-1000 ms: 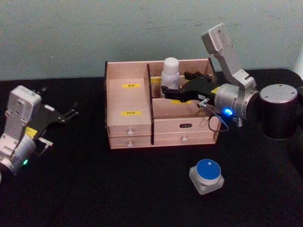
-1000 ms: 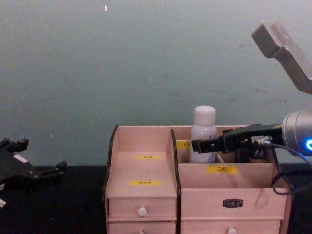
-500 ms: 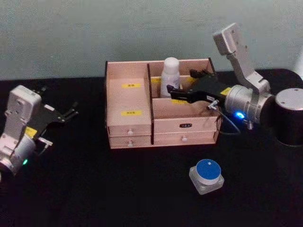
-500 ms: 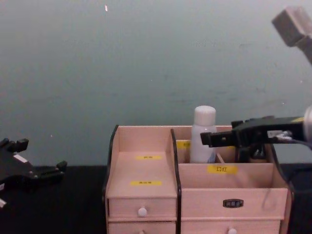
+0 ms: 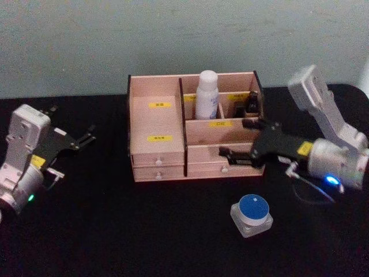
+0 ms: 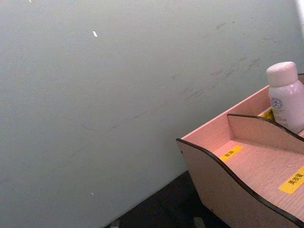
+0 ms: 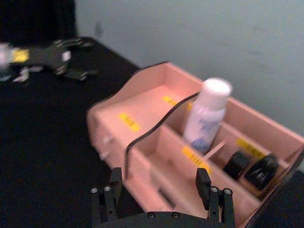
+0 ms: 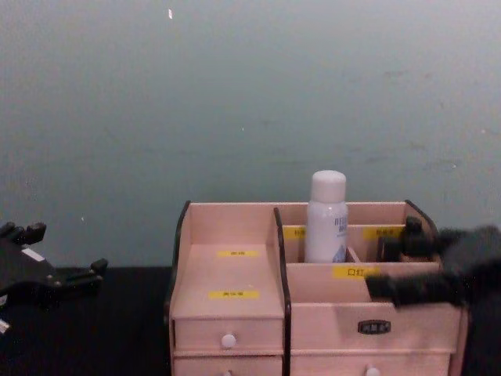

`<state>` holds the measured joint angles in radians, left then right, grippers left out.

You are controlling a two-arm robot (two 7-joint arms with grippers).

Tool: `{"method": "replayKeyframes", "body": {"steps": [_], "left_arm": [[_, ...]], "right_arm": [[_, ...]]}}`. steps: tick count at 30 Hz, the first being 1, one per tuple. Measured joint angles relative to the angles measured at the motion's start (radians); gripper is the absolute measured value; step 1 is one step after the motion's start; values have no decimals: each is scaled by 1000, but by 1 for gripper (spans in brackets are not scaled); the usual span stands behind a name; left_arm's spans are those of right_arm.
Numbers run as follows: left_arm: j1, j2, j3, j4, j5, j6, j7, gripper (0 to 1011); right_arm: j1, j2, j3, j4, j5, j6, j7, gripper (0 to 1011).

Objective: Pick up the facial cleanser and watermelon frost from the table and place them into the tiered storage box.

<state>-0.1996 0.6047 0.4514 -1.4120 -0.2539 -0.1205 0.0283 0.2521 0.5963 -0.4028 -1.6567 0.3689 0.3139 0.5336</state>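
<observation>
Black table (image 5: 144, 231) under everything. I've got the right claw (image 5: 238, 138) hanging spread wide and empty, fingertips up against the front right of the light pinkish-wood tiered storage box (image 5: 155, 124) with its yellow labels and white-knobbed drawers. The left claw (image 5: 72, 130) is parked out on the far side of the box from it, fingers apart, nothing in it. The tall white plastic bottle with the rounded cap (image 5: 207, 95) stands upright in a rear compartment, past the right claw's fingertips. The white square jar with a round blue lid (image 5: 252, 214) sits on the table just on the near side of that claw. Two small dark items (image 7: 249, 167) are in the back-right compartment.
</observation>
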Motion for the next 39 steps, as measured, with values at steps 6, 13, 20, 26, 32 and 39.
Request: {"method": "replayKeyframes", "body": {"steps": [6, 13, 20, 26, 32, 39], "left_arm": [[0, 0, 0, 0, 0, 0, 0, 1001], [0, 0, 0, 0, 0, 0, 0, 1001], [0, 0, 0, 0, 0, 0, 0, 1001], [0, 0, 0, 0, 0, 0, 0, 1001], [0, 0, 0, 0, 0, 0, 0, 1001], [0, 0, 0, 0, 0, 0, 0, 1001]], "right_arm": [[-66, 97, -13, -40, 19, -48, 72, 1000], [-102, 166, -31, -68, 24, -57, 101, 1000], [-114, 219, -54, -92, 19, -15, 97, 1000], [-109, 237, -70, -98, 10, 29, 88, 1000], [-98, 241, -80, -98, 8, 48, 88, 1000], [-82, 242, -95, -92, 4, 60, 90, 1000]]}}
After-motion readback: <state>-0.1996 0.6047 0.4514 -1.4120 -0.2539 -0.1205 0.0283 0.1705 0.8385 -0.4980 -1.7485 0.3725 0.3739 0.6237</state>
